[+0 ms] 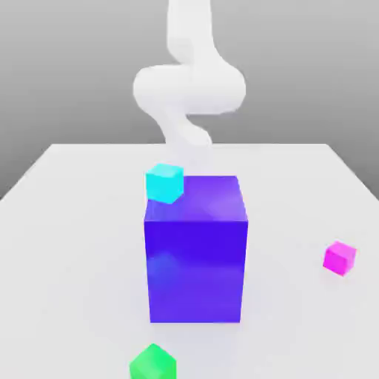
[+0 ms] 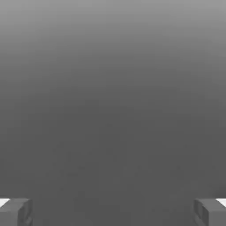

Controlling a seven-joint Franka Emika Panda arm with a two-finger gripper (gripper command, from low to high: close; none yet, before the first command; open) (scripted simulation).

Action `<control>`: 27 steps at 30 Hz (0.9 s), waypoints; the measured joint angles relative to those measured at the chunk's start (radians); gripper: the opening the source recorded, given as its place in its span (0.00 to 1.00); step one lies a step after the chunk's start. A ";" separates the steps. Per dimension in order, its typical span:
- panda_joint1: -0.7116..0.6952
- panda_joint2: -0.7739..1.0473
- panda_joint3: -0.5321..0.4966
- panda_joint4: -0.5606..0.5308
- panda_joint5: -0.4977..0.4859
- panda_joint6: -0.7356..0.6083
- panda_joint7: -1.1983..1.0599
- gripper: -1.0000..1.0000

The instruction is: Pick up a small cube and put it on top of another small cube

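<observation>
"What's the biggest thing there?"

"The pale table [image 1: 89,244], broad and flat, running back to a straight far edge."

"And behind the block?"

"The white arm [image 1: 189,89] — it comes down from above, bends through a thick rounded joint, and its lower part drops toward the far side of the big blue-violet block [image 1: 196,270]. That block stands upright on the table, glossy, one face square to us."

"How's the gripper [image 2: 113,212]?"

"Open. From the hand, the two fingers stand wide apart, one at either side."

"Now the small ones."

"The green cube [image 1: 153,364] looks largest from here, nearest us, in front of the block and toward the exterior view's left. Then the cyan cube [image 1: 164,184], overlapping the block's top at its left edge in the exterior view — I can't tell whether it's touching."

"And the pink one?"

"The magenta-pink cube [image 1: 340,258] looks smallest. It's on the table, well apart from the block, over at the exterior view's right."
</observation>
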 joint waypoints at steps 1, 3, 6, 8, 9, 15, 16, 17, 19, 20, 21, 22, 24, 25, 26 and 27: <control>0.011 0.040 0.030 -0.019 -0.004 0.024 0.011 0.50; 0.033 0.115 0.086 -0.056 -0.012 0.067 0.034 0.50; 0.069 0.223 0.165 -0.110 -0.030 0.132 0.070 0.50; 0.091 0.294 0.219 -0.145 -0.043 0.174 0.095 0.50; 0.103 0.330 0.246 -0.163 -0.050 0.196 0.108 0.50; 0.188 0.549 0.389 -0.269 -0.107 0.322 0.196 0.50; 0.202 0.586 0.411 -0.286 -0.119 0.343 0.213 0.50; 0.221 0.623 0.431 -0.304 -0.131 0.364 0.229 0.50; 0.280 0.697 0.460 -0.339 -0.155 0.405 0.262 0.50; 0.304 0.734 0.473 -0.357 -0.163 0.427 0.276 0.50; 0.336 0.770 0.483 -0.374 -0.171 0.448 0.289 0.50; 0.352 0.803 0.482 -0.384 -0.187 0.467 0.307 0.50; 0.386 0.859 0.446 -0.382 -0.249 0.503 0.357 0.50; 0.408 0.885 0.419 -0.377 -0.285 0.520 0.385 0.50; 0.428 0.911 0.391 -0.371 -0.324 0.537 0.415 0.50; 0.452 0.936 0.359 -0.364 -0.362 0.553 0.444 0.50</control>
